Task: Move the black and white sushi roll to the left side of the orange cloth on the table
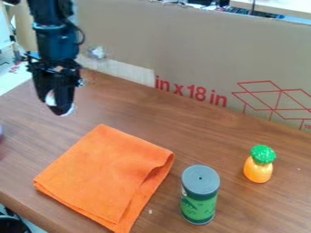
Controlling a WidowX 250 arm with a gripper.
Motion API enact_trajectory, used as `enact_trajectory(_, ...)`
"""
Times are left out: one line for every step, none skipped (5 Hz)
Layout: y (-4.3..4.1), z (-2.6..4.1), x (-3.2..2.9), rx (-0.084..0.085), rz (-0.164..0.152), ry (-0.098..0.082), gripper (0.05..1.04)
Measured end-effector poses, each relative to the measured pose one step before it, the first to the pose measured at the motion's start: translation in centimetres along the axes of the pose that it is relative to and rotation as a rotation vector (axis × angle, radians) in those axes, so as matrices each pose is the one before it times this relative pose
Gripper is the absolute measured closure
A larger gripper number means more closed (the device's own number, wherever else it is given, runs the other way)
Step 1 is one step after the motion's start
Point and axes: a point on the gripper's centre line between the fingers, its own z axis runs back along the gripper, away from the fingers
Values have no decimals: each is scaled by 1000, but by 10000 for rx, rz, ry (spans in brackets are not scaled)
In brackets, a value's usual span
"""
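1. We see the gripper [59, 110] hanging over the table, with whitish patches at its tip; we cannot tell how far open it is or whether it has hold of anything.
2. Nearest to it we find the orange cloth [100, 175], folded in layers and lying flat, apart from the gripper, on the camera's side of it and slightly towards the view's right.
3. Farther from the gripper, past the cloth, we have an upright green canister [199, 200] with a grey lid.
4. Well apart from the gripper, towards the view's right, stands a small pineapple toy [258, 169], orange with a green top.
5. Beneath all this we see a brown wood-grain table [142, 116].
6. Behind the gripper and to the view's right, we see a cardboard panel [182, 50] with red print; beyond it, a pale desktop [282, 6].
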Motion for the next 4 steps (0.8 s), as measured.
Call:
enact_trajectory(1954,-1040,-1950,-267,824,339,548)
enact_trajectory(721,-2132,40,-166,137,590,547)
enact_trajectory(421,-2780,152,-99,202,1013,548)
enact_trajectory(633,-1178,809,-51,98,555,547)
